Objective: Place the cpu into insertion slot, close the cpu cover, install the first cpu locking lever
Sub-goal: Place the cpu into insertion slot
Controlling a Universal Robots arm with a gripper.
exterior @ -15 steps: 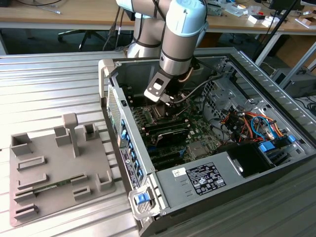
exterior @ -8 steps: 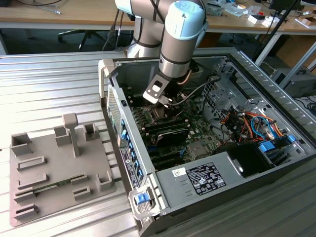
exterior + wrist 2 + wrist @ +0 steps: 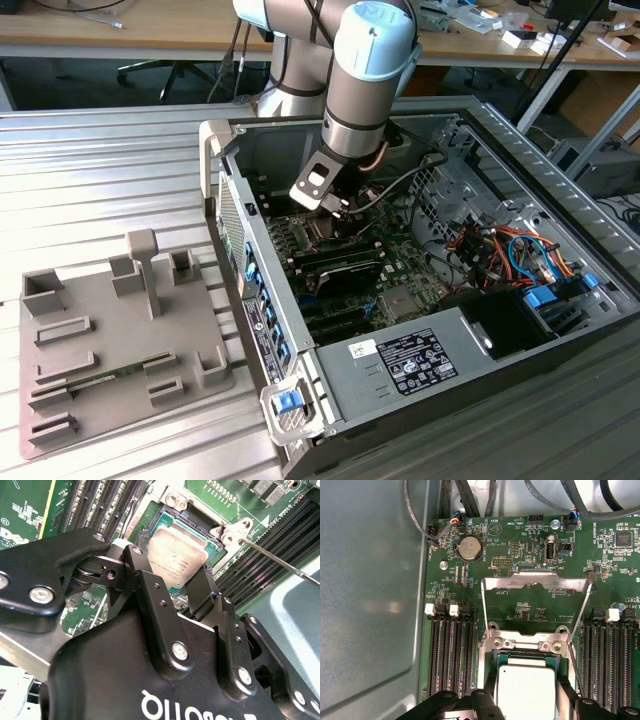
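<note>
**Now: chip in the socket, cover up**

Down inside the open computer case [image 3: 215, 140], the gripper [image 3: 170, 567] sits low over the motherboard [image 3: 520, 607]. Its fingers [image 3: 137, 562] are about half open at two opposite edges of the cpu [image 3: 175, 550]. The chip lies silvery face up inside the insertion slot [image 3: 192, 517], with the dark rim of the socket showing around it on the far side.

The cpu cover [image 3: 535, 579] is swung up on its hinge, so the board shows through its square cut-out. A thin locking lever [image 3: 280, 562] runs out at a slant from the corner of the socket, raised off the board.

Black memory slots [image 3: 450, 655] flank the socket on both sides, and a coin battery [image 3: 468, 548] sits farther along the board.

As for writing, small white lettering is scattered across the green board, and the gripper's black body carries large white letters, seen upside down in the second wrist view. In the case's near part, a power supply [image 3: 440, 340] wears a black printed label [image 3: 415, 362] with a small handwritten tag [image 3: 362, 348] just beside it.

On the exterior view's left, a grey fixture tray [image 3: 100, 330] rests on the slatted metal table [image 3: 100, 170].
</note>
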